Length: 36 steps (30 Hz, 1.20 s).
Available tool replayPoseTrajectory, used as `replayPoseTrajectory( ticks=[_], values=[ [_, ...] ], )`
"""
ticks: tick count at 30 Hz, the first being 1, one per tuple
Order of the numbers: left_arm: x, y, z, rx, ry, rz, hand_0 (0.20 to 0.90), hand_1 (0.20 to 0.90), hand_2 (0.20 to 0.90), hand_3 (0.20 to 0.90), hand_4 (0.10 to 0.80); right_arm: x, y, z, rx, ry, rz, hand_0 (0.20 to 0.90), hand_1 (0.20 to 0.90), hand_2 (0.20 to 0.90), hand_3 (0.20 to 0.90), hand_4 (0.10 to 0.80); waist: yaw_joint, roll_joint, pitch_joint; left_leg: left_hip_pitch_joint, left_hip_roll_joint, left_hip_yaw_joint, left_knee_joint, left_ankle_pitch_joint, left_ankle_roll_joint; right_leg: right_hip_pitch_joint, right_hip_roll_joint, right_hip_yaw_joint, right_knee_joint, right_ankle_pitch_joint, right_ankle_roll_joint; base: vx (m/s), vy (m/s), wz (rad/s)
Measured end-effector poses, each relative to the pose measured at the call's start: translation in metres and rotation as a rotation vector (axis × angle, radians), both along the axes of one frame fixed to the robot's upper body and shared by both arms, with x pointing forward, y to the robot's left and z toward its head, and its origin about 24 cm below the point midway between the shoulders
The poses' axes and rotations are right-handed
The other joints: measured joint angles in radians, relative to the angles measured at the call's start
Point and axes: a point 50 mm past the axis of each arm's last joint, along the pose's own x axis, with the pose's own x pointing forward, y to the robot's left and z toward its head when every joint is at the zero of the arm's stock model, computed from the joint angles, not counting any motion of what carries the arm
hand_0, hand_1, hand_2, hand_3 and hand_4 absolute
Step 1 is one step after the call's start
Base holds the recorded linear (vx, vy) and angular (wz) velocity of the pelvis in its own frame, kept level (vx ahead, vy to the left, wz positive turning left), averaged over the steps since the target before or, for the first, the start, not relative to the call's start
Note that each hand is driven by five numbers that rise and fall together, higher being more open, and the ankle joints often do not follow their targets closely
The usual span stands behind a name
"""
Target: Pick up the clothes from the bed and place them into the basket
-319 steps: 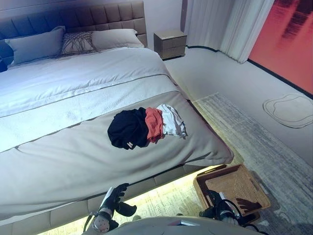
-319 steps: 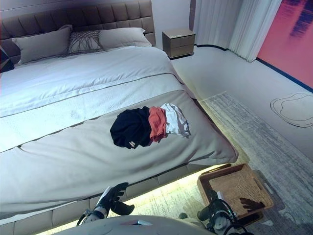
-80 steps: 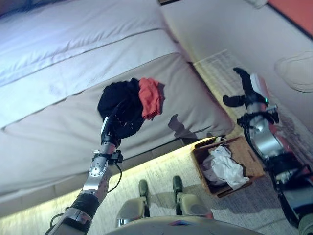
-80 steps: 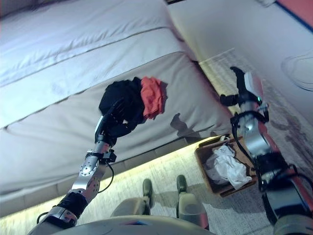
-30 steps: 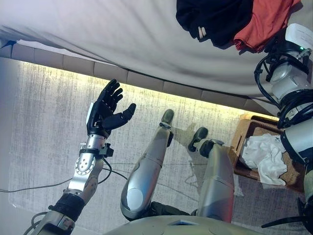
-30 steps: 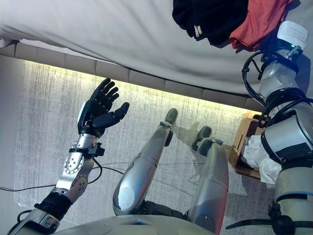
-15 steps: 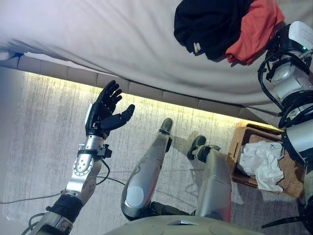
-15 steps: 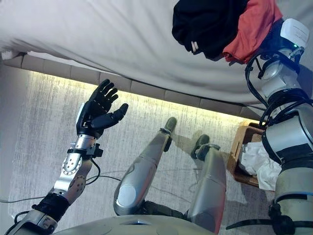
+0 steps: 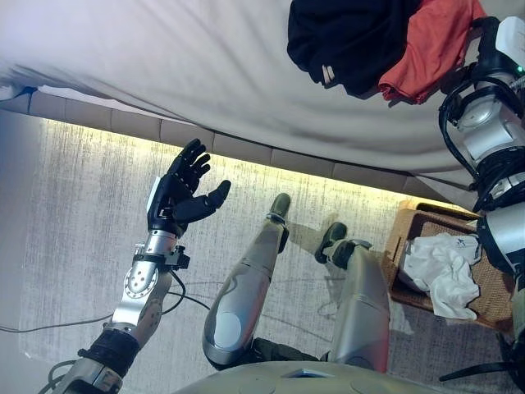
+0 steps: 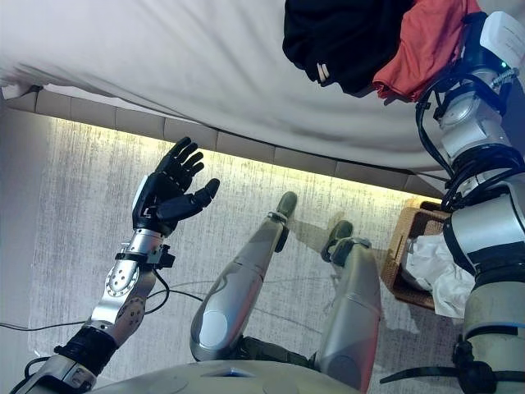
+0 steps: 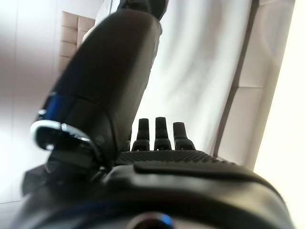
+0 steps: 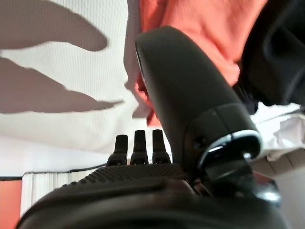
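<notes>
A black garment (image 9: pixel 353 41) and a red garment (image 9: pixel 431 45) lie bunched together on the grey bed (image 9: pixel 164 74) near its edge. My right hand (image 9: pixel 486 39) is open just right of the red garment; its wrist view shows straight fingers (image 12: pixel 138 143) with the red cloth (image 12: pixel 190 19) and black cloth (image 12: pixel 281 47) past the thumb. It holds nothing. A white garment (image 9: pixel 439 267) lies in the wicker basket (image 9: pixel 414 217) on the floor at lower right. My left hand (image 9: pixel 176 197) is open and empty, raised over the rug, far from the clothes.
A pale striped rug (image 9: pixel 74 213) covers the floor beside the bed. A lit strip runs under the padded bed base (image 9: pixel 246 152). The basket stands close to the bed's corner.
The white garment, on the bed at first, now lies in the basket. In the last second my right hand has crept closer to the red garment; the left hand barely drifted.
</notes>
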Motion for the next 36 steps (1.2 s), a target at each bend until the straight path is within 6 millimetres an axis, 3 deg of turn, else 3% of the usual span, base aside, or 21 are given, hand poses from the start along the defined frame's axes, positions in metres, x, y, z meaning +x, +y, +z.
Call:
replayPoseTrajectory(
  ticks=[8,15,22,23,24,25,36],
  values=[
    [0.0,-0.002,0.003,-0.013,-0.013,-0.013,0.9,0.9,0.9,0.9,0.8,0.0,0.0,0.005,-0.004,0.0,-0.02,0.9,0.9,0.9,0.9,0.8,0.011,0.008,0.004,-0.077,-0.011,-0.008,0.049,-0.013,0.003,-0.07,-0.012,-0.006,0.044,-0.012,-0.004,0.017,0.014,0.05],
    [-0.002,-0.011,0.02,-0.045,-0.083,-0.043,0.9,0.9,0.9,0.9,0.8,-0.003,-0.003,0.036,0.021,-0.066,-0.06,0.9,0.9,0.9,0.9,0.8,0.028,0.017,0.006,-0.21,-0.028,-0.012,0.12,-0.026,-0.01,-0.198,-0.031,-0.004,0.124,-0.022,-0.003,-0.016,-0.013,0.07],
    [-0.003,-0.01,0.021,-0.05,-0.081,-0.029,0.9,0.9,0.9,0.9,0.8,-0.008,-0.003,0.065,0.007,-0.113,-0.089,0.9,0.9,0.9,0.9,0.8,0.033,0.019,0.006,-0.306,-0.027,-0.019,0.15,-0.026,-0.01,-0.29,-0.043,-0.015,0.159,-0.022,-0.003,-0.018,-0.012,0.08],
    [-0.003,-0.01,0.021,-0.051,-0.081,-0.029,0.9,0.9,0.9,0.9,0.8,-0.008,-0.002,0.068,0.007,-0.119,-0.092,0.811,0.811,0.811,0.796,0.696,0.033,0.019,0.006,-0.313,-0.027,-0.019,0.151,-0.026,-0.01,-0.298,-0.043,-0.014,0.16,-0.022,-0.003,0.0,0.0,0.0],
    [-0.003,-0.01,0.021,-0.052,-0.081,-0.028,0.9,0.9,0.9,0.9,0.8,-0.008,-0.002,0.07,0.014,-0.124,-0.092,0.516,0.516,0.516,0.453,0.353,0.033,0.019,0.006,-0.318,-0.027,-0.019,0.151,-0.026,-0.01,-0.304,-0.043,-0.014,0.162,-0.022,-0.003,0.0,0.0,0.0],
    [-0.003,-0.01,0.021,-0.054,-0.081,-0.028,0.9,0.9,0.9,0.9,0.8,-0.009,-0.002,0.071,0.023,-0.129,-0.093,0.3,0.3,0.3,0.2,0.1,0.033,0.019,0.006,-0.323,-0.027,-0.019,0.151,-0.026,-0.01,-0.309,-0.043,-0.014,0.163,-0.022,-0.003,0.0,0.0,0.0],
    [-0.003,-0.004,0.022,-0.037,-0.078,-0.026,0.9,0.9,0.9,0.9,0.8,-0.009,-0.003,0.07,0.048,-0.139,-0.082,0.3,0.3,0.3,0.2,0.1,0.044,0.021,0.005,-0.297,-0.011,-0.015,0.145,-0.027,-0.011,-0.278,-0.029,-0.01,0.138,-0.022,-0.003,0.009,-0.004,-0.04]
  ],
)
